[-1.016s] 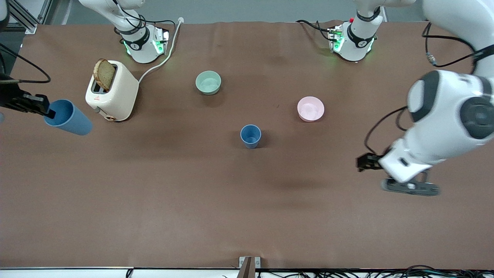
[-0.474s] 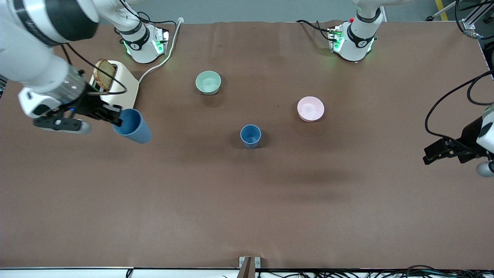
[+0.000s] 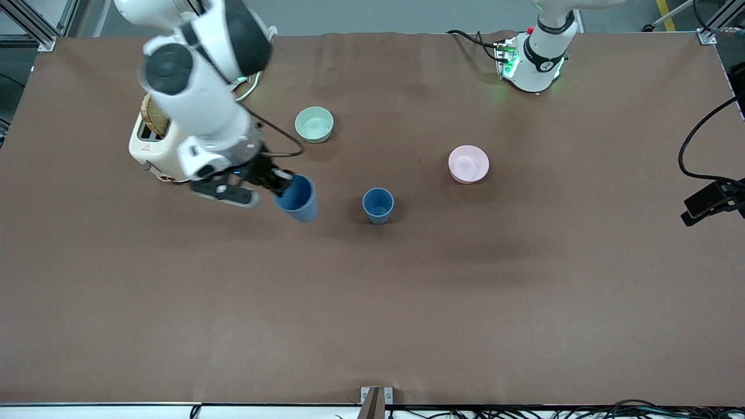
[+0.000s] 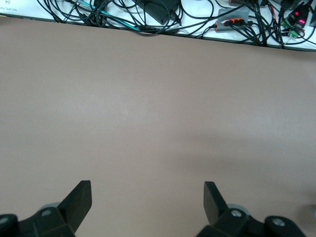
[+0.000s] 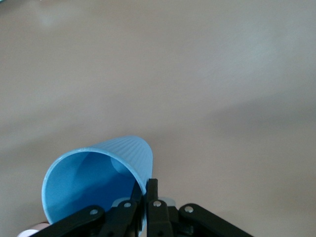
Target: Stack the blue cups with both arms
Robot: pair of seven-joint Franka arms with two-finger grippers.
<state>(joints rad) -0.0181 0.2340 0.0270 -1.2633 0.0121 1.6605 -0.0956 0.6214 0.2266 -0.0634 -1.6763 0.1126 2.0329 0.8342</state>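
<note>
One blue cup [image 3: 378, 205] stands upright on the brown table near its middle. My right gripper [image 3: 281, 187] is shut on the rim of the second blue cup [image 3: 298, 199], holding it tilted above the table beside the standing cup, toward the right arm's end. In the right wrist view the fingers pinch the held cup's [image 5: 98, 175] wall, one inside and one outside. My left gripper [image 3: 707, 203] is at the table's edge at the left arm's end, open and empty; its wrist view shows only bare table between the fingers [image 4: 79, 197].
A cream toaster [image 3: 152, 152] with a bread slice stands partly hidden under the right arm. A pale green bowl [image 3: 314, 124] and a pink bowl [image 3: 468, 163] sit farther from the front camera than the standing cup. Cables lie along the table's near edge [image 4: 148, 15].
My right arm has swung the held cup from the table's end past the toaster toward the standing cup. My left arm has drawn back toward its end of the table.
</note>
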